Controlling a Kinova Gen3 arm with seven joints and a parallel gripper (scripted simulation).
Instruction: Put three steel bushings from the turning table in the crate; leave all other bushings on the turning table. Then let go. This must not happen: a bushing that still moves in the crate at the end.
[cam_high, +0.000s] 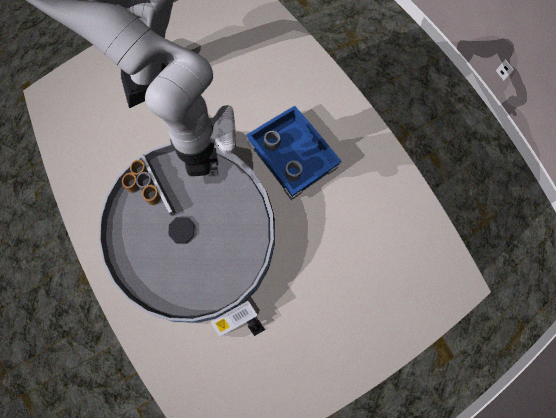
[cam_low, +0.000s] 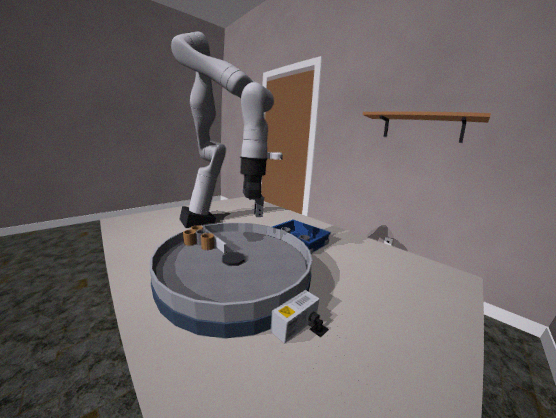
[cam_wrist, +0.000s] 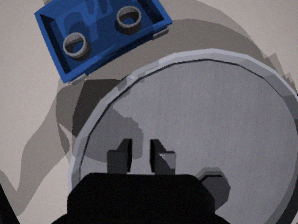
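One steel bushing (cam_high: 272, 146) (cam_wrist: 75, 36) stands in the blue crate (cam_high: 316, 178) (cam_low: 320, 243) (cam_wrist: 118, 56) near its left corner, and another steel bushing (cam_high: 293, 177) (cam_wrist: 128, 10) stands near its front corner. On the turning table (cam_high: 215, 265) (cam_low: 265, 280) (cam_wrist: 215, 110), a third steel bushing (cam_high: 143, 178) (cam_low: 200, 234) sits amid three orange-brown bushings (cam_high: 151, 195) (cam_low: 207, 242), against the pale divider. My gripper (cam_low: 259, 209) (cam_wrist: 141, 150) is partly open and empty. It hangs above the turning table's back part, between the bushing cluster and the crate.
The straight divider bar (cam_high: 159, 185) (cam_low: 215, 240) stands between my gripper and the bushing cluster. A raised rim surrounds the turning table, with a dark hub (cam_high: 181, 230) (cam_low: 233, 258) (cam_wrist: 217, 190) at its centre. A white box (cam_high: 235, 318) (cam_low: 295, 312) stands at its front edge.
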